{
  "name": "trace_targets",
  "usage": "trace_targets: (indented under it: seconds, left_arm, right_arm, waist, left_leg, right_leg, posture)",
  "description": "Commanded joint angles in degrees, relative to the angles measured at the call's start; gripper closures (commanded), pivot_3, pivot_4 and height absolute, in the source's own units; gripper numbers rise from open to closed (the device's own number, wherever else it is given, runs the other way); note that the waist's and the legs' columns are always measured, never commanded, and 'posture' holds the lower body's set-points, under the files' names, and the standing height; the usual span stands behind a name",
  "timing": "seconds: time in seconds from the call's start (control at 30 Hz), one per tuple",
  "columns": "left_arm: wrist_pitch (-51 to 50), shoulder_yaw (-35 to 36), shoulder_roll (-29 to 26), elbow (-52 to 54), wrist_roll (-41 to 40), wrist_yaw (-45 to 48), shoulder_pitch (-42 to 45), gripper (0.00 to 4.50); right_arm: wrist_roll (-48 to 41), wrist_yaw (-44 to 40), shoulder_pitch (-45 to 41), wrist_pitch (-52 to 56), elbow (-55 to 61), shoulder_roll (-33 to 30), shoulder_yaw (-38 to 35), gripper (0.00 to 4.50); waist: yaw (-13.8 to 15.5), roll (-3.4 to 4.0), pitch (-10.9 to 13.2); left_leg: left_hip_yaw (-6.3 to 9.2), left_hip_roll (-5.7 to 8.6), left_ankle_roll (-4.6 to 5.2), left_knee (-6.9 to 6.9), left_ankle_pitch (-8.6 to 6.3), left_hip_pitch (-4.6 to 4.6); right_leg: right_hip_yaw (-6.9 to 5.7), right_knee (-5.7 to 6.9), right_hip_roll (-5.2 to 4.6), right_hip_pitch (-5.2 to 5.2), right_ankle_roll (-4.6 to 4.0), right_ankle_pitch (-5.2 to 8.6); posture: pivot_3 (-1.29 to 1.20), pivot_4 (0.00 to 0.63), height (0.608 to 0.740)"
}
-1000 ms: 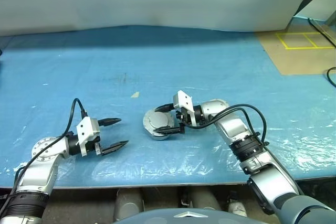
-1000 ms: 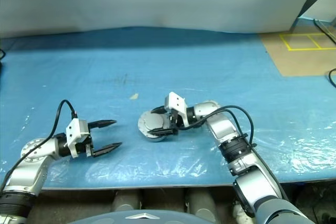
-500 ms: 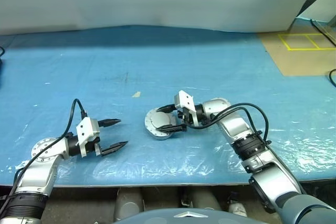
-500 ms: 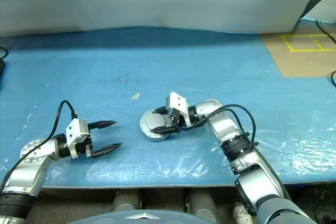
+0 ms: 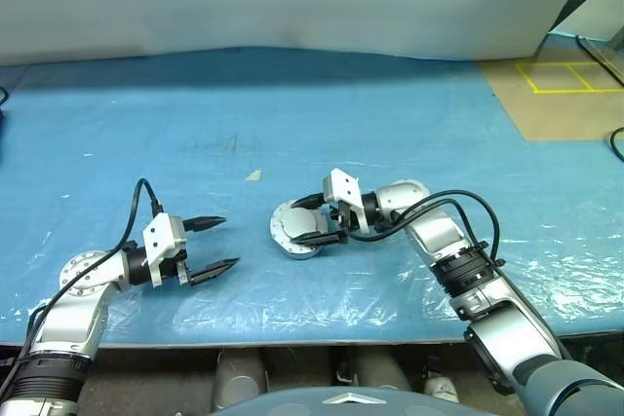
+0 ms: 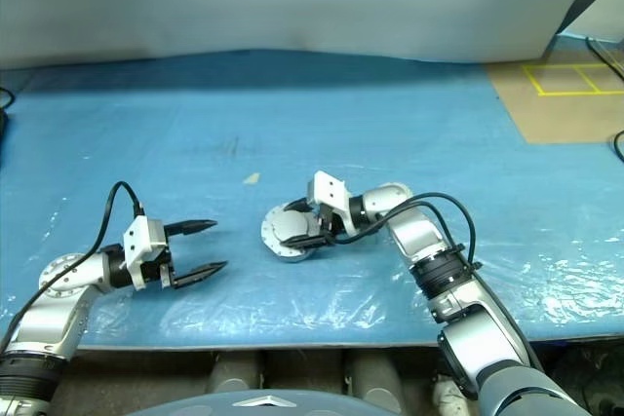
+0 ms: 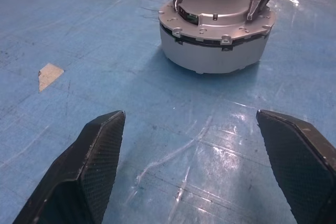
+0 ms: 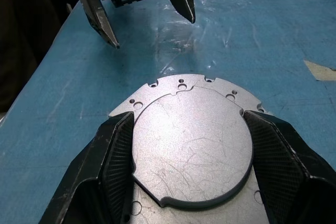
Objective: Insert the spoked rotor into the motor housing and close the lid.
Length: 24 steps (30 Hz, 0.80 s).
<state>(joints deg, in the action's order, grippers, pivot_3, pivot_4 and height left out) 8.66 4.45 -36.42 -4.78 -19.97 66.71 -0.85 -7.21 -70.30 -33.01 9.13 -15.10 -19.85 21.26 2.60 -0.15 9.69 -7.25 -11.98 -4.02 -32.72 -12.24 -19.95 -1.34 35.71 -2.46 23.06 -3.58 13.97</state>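
My right fingers [image 8: 118, 156] clamp the closed lid [image 8: 191, 145]; left fingers [image 7: 105, 156] released; squeezing off-centre could skid the housing [image 7: 215, 51].

- The right gripper [image 5: 310, 220] has narrowed its jaws, and its fingers [image 8: 118, 153] now press both sides of the lid's [image 8: 191, 145] raised plain back on the housing [image 7: 215, 51].

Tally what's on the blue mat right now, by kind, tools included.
Closed motor housing with lid: 1
Robot tools: 2 (left tool, right tool)
Tan scrap: 1
Total: 4
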Motion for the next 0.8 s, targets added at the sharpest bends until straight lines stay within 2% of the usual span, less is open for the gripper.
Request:
trace_targets:
  seconds: [0.03,0.8]
  left_arm:
    - [-0.26,0.5,-0.69,2.07,-0.67,-0.15,-0.26,0.27]
    - [-1.06,0.33,-0.42,3.37,-0.6,-0.75,-0.96,0.27]
  right_arm:
    - [0.62,-0.97,-0.56,0.55,1.82,-1.18,0.65,1.54]
    - [-1.98,-1.88,-1.16,4.87,6.69,-1.71,-0.41,1.54]
  waist:
    - [0.03,0.0,0.0]
    - [-0.04,0.0,0.0]
  left_leg:
    - [0.0,0.0,0.0,0.0,0.0,0.0]
    - [0.0,-0.01,0.0,0.0,0.0,0.0]
  right_leg:
    - [0.0,0.0,0.0,0.0,0.0,0.0]
    - [0.0,0.0,0.01,0.02,0.0,0.0]
  posture:
    - [0.0,0.15,0.74]
    - [0.0,0.15,0.74]
